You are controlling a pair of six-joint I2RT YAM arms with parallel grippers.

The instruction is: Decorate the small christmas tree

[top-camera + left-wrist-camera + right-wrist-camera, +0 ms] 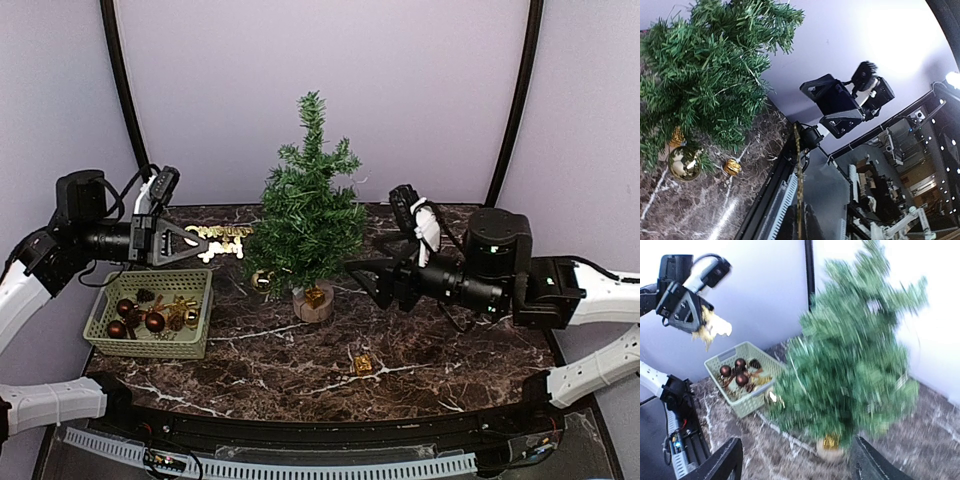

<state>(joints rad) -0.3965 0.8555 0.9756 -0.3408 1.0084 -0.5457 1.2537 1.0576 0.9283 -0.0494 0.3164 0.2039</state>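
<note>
Top external view first: the small christmas tree (310, 215) stands upright at the middle of the counter (450, 350) on its round wooden stump, a gold bauble (262, 280) hanging low on its left side. Over on the left, the left tool (195, 240) is clamped on a gold "Merry Christmas" sign, holding it up beside the tree above the green basket (195, 340) of brown baubles (140, 318). The right tool (362, 272) hovers just right of the lower branches, and a small gold gift box (362, 364) lies loose on the counter in front. Left wrist view now: the tree (705, 75) fills the upper left, and the thin sign, seen edge-on, runs up from the left tool's own tip, so that grip looks firm. Right wrist view, blurred: its two fingers (730, 460) stand wide apart with nothing between them, aimed at the tree's base (830, 445). By my read, this is the step of handing over the sign, not yet hung on the branches. Next, the left tool needs to pass the sign to the empty right tool, which could catch the free end.
</note>
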